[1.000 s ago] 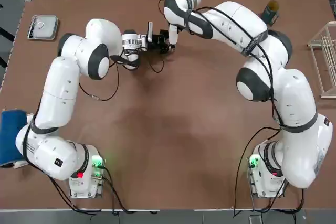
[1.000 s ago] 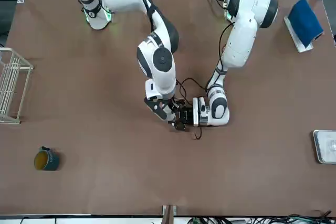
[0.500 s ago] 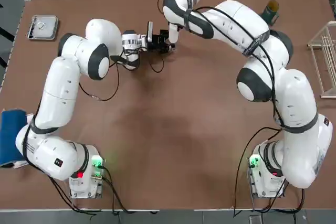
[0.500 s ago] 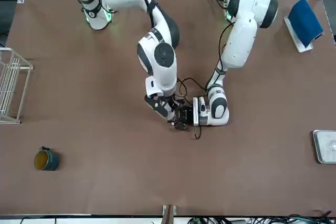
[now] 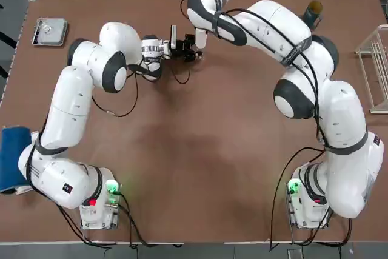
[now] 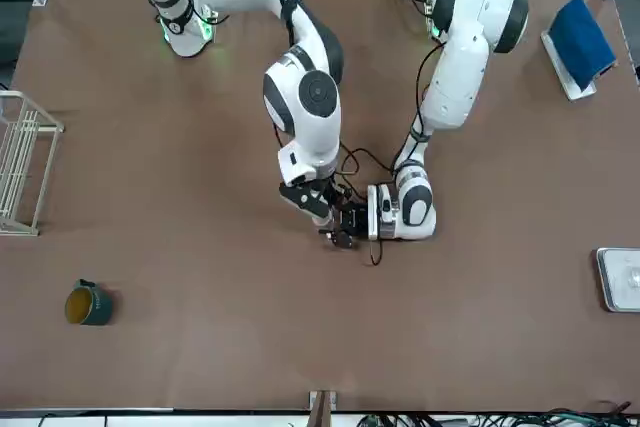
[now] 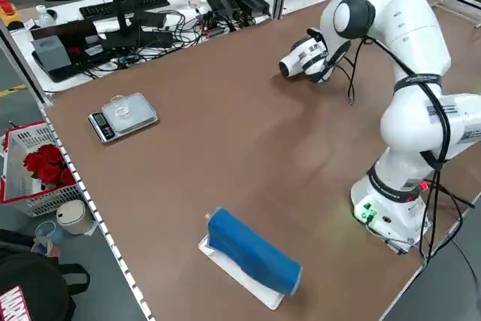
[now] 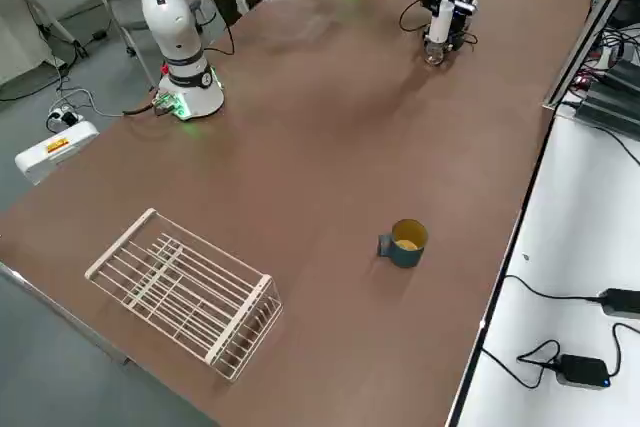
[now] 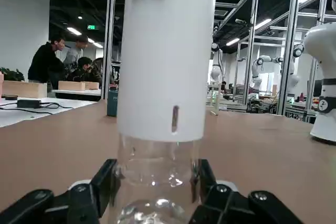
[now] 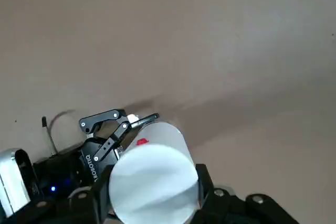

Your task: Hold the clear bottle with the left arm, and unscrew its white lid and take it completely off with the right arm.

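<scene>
The clear bottle [image 9: 155, 174] is held upright above the table with my left gripper [image 9: 155, 184] shut on its glass body, one finger on each side. The white lid [image 9: 167, 51] sits on top of the bottle. Seen from above, the white lid [image 10: 154, 182] lies between the fingers of my right gripper [image 10: 152, 195], which is shut on it. In the top view the left gripper [image 5: 183, 50] reaches in level from the left and the right gripper [image 5: 197, 42] comes down over it; the bottle is hidden there. Both meet at the far middle of the table [image 6: 345, 224].
A teal mug [image 5: 313, 11] stands at the far right, with a wire rack [image 5: 376, 68] at the right edge. At the far left sits a small scale [image 5: 50, 31], and a blue object [image 5: 12, 159] lies at the left edge. Cables trail under the grippers.
The right arm's wrist and forearm have turned and shifted slightly toward the far side while its gripper stays on the lid. The left arm has not moved.
</scene>
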